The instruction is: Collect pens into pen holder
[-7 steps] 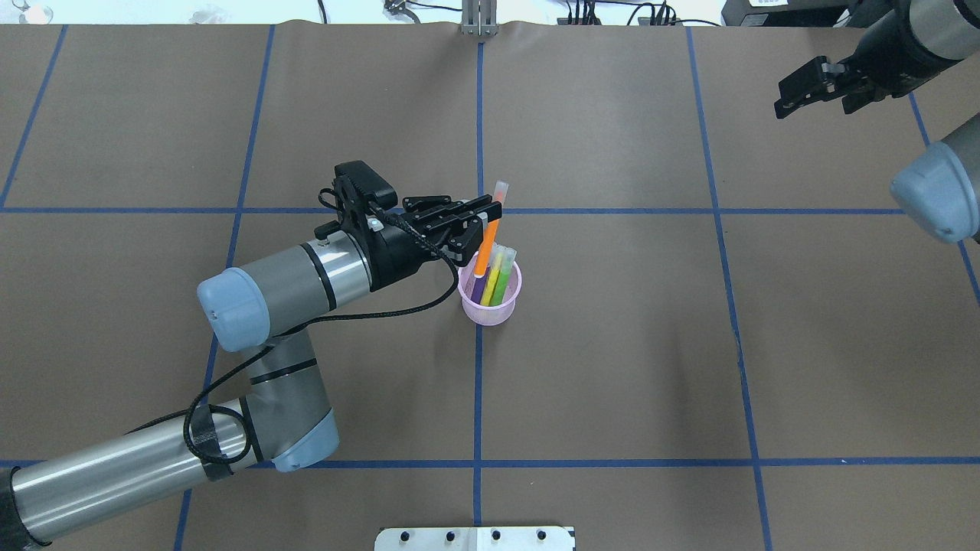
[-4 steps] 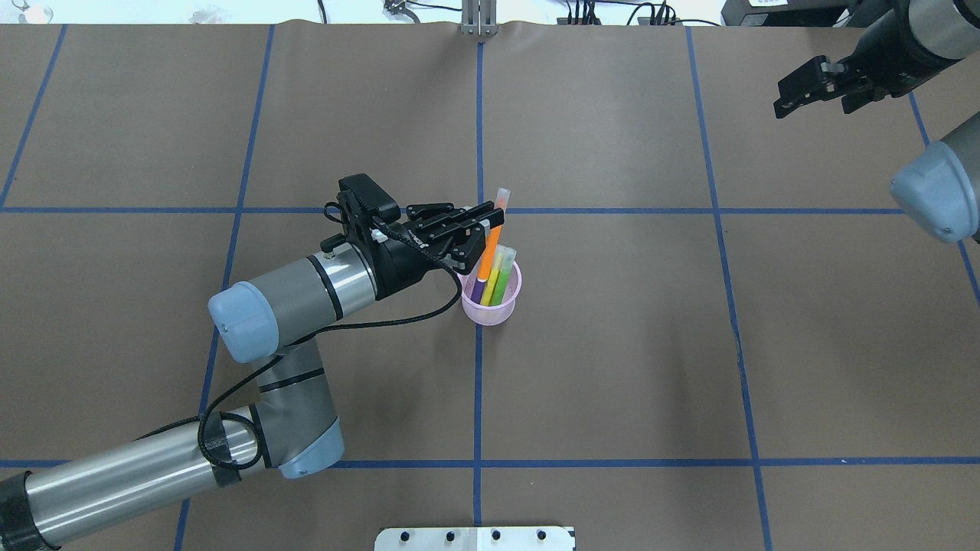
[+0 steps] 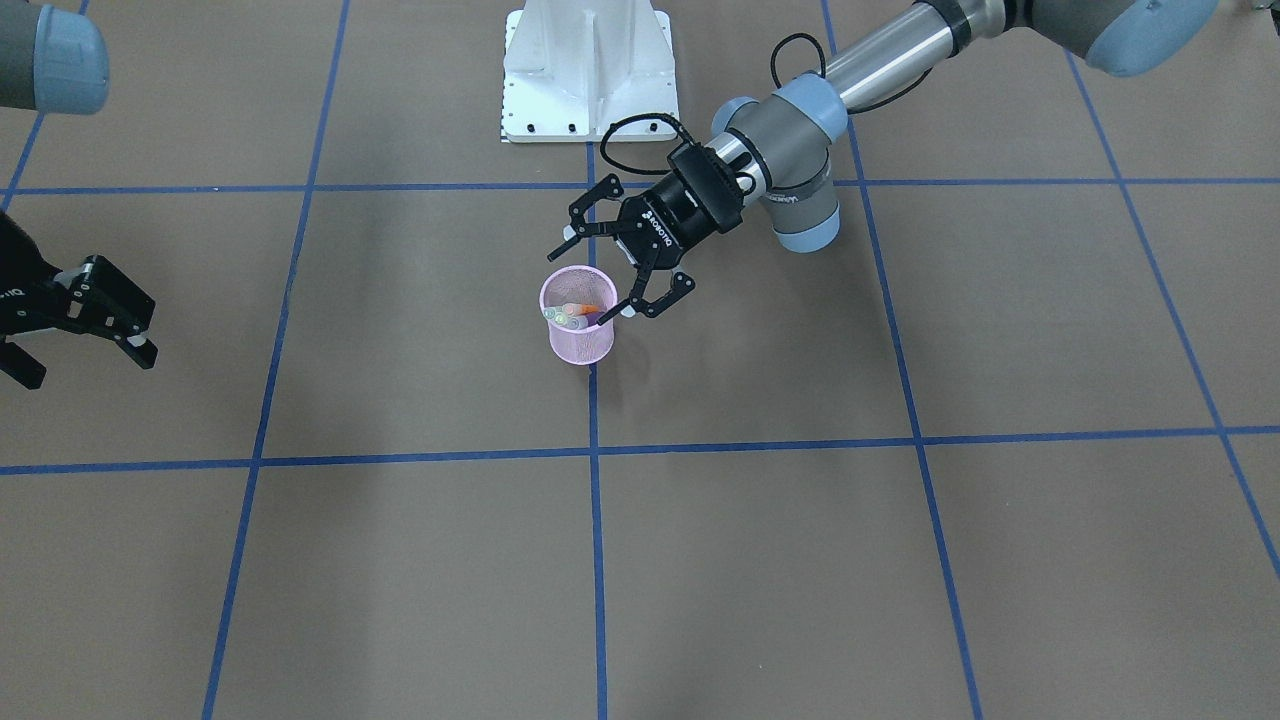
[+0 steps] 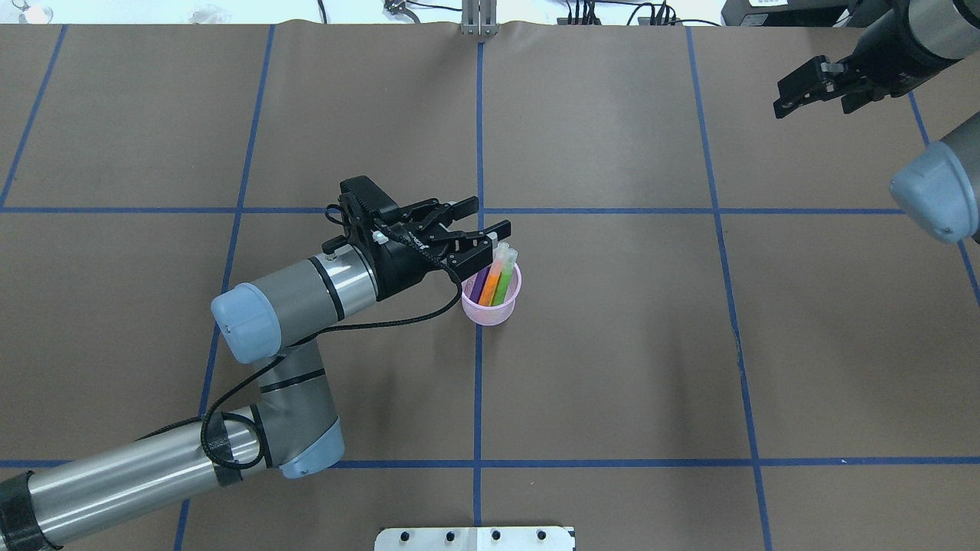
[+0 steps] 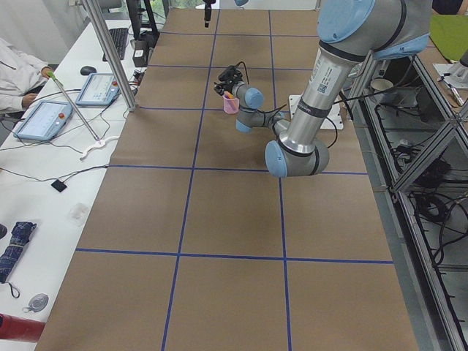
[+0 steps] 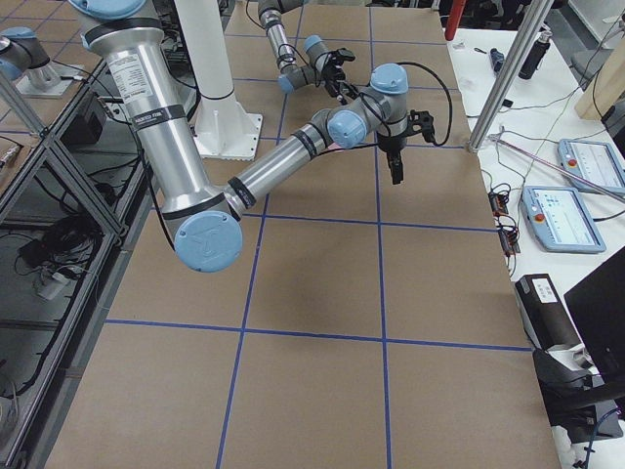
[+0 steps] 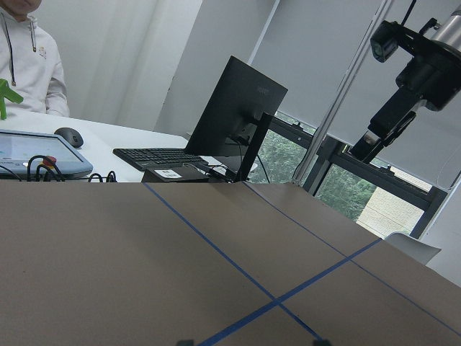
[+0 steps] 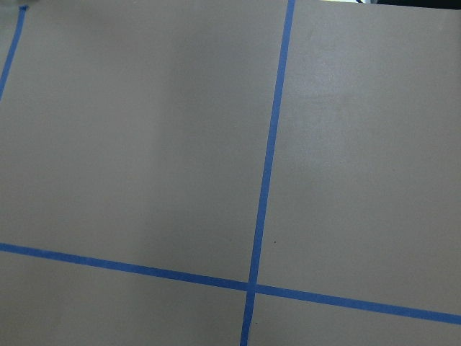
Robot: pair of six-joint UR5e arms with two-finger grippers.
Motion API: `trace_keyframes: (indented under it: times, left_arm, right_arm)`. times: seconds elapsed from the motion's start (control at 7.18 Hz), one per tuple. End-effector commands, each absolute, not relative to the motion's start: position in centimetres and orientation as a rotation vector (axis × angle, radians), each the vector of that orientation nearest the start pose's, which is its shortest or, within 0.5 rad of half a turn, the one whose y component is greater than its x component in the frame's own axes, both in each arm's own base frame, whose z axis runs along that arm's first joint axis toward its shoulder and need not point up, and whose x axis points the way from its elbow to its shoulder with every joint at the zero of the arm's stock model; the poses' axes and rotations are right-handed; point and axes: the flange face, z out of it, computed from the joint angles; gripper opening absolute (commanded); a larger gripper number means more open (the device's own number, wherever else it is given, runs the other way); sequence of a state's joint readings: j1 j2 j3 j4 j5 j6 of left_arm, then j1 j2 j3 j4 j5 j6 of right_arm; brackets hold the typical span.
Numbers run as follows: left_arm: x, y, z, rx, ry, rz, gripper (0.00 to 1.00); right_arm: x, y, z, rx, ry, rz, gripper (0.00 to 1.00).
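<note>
From the overhead frame I make out only the upper parts of the purple pen [image 4: 479, 285], orange pen [image 4: 494, 279] and green pen [image 4: 503, 285]. Their lower ends are sunk in the pen holder [image 4: 490, 312] at frame centre, on the brown papery surface [image 4: 612, 344]. It is a small pink wire-mesh cup, slightly tapered. The pens' caps are pale and translucent. My left tool [image 4: 490, 215] hangs spread wide by its rim, gripping nothing. The right tool [image 4: 811, 112], upper right, is open too.

A brown desk [image 4: 612, 367] is lying under blue tape lines [image 4: 478, 398]. Along its far edge a white side table [image 7: 122, 137] is holding a black monitor [image 7: 245, 108], a keyboard [image 7: 155, 155] and a mouse [image 7: 70, 135]. Daylight is coming in through windows [image 7: 346, 191] behind.
</note>
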State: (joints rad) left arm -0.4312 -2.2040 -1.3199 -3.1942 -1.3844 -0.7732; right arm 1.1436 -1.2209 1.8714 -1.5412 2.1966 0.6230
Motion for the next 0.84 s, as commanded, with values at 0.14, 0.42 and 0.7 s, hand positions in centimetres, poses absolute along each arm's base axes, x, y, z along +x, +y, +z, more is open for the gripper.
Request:
trace_keyframes:
  times: [0.14,0.42,0.7]
  left_arm:
    - [53.3,-43.9,22.2,1.176,1.455,0.118,0.98]
    - [49.1,-46.9,24.5,1.043,1.313,0.2,0.98]
    - [41.2,-51.5,26.8,0.864,1.174,0.25,0.98]
  right_arm:
    - [-16.2,-56.8,32.4,0.277,-0.846,-0.02,1.0]
    - [-13.3,-57.0,34.4,0.269,-0.854,-0.066,1.0]
    - [-8.4,-56.6,38.9,0.276,-0.824,-0.106,1.0]
